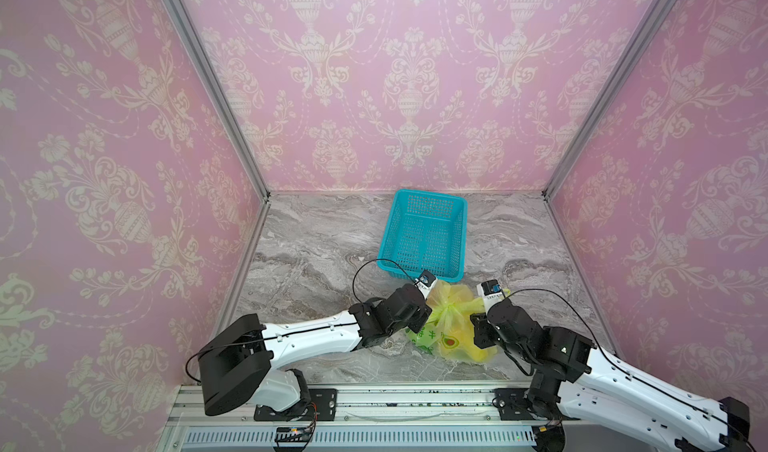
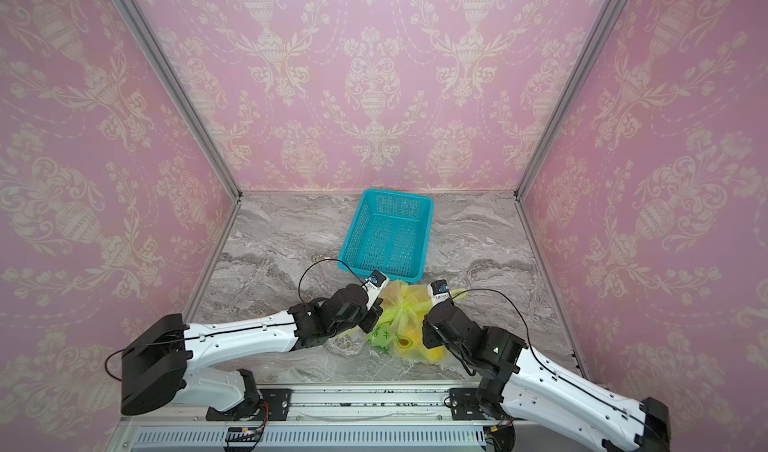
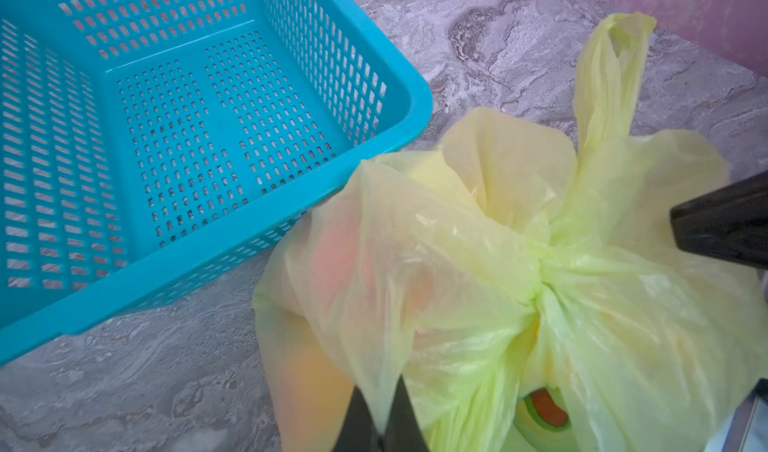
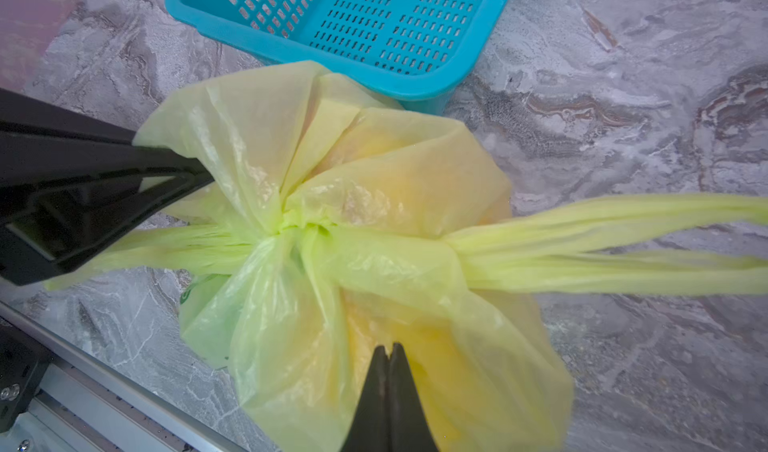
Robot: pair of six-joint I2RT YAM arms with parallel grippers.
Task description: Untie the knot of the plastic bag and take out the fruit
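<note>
left jaws clamped on plastic bag (image 3: 623, 325) film | right jaws together, hold unclear | knot (image 4: 297, 223) tied between both jaws | fruit (image 3: 332, 258) bagged beneath | we judge: placed to pull knot apart

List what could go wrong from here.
The left pincer pinches thin film of the plastic bag, not the knot; pulling may tear it or tighten the knot.
The right pincer, shut at the bag's side, may slip off.
The turquoise basket stands close by; a tug may shove it.
</note>
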